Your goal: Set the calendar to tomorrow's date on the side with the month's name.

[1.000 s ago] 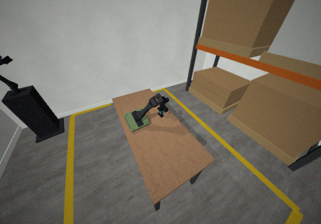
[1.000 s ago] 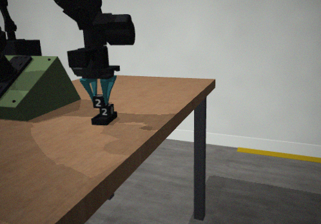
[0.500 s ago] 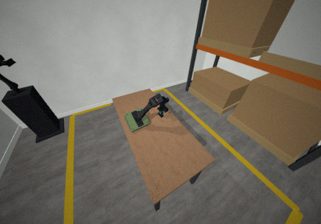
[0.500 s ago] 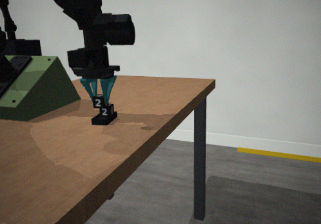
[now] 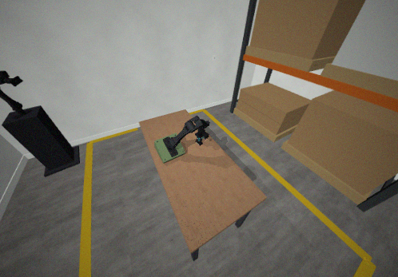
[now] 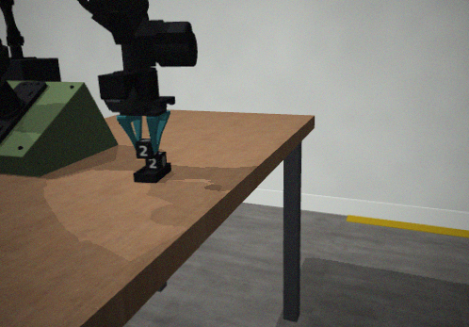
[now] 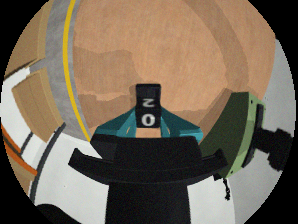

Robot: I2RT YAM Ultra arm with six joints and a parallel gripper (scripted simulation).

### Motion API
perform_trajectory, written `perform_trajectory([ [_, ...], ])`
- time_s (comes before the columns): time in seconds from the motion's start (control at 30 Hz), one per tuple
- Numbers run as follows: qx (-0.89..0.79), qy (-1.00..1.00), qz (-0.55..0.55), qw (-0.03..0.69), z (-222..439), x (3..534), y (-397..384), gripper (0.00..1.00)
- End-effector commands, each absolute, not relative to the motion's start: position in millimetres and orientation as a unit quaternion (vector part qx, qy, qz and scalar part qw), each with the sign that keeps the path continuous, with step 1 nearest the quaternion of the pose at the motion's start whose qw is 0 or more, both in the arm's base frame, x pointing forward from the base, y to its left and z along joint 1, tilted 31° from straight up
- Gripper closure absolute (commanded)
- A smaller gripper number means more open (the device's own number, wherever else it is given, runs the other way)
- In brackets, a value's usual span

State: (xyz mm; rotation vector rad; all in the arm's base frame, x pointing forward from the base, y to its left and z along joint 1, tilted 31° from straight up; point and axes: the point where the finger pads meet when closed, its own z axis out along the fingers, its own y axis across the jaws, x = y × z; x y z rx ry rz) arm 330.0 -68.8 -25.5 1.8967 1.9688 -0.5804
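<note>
We see one counter [image 5: 216,206] [image 6: 226,139] [image 7: 180,45], one tray [image 6: 145,177] and two cubes. The tray sits on the counter. Our one gripper [image 5: 199,140] [image 6: 145,150] [image 7: 148,109] is clamped on the top cube [image 6: 143,150] [image 7: 148,120], up over the tray. The low cube [image 6: 153,164] [image 7: 148,103] is in the tray. We think we are placing a cube; next we should check its number, then lower it gently beside the other.

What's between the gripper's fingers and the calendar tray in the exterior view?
A black cube marked 2, held by the gripper; a second cube stands in the tray.
</note>
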Motion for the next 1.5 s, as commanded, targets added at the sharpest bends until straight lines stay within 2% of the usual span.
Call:
perform_trajectory([
  [0.0,0.667,0.695,-0.202,0.178,-24,332,-68,0.73],
  [1.47,0.667,0.695,-0.202,0.178,-43,332,-80,0.73],
])
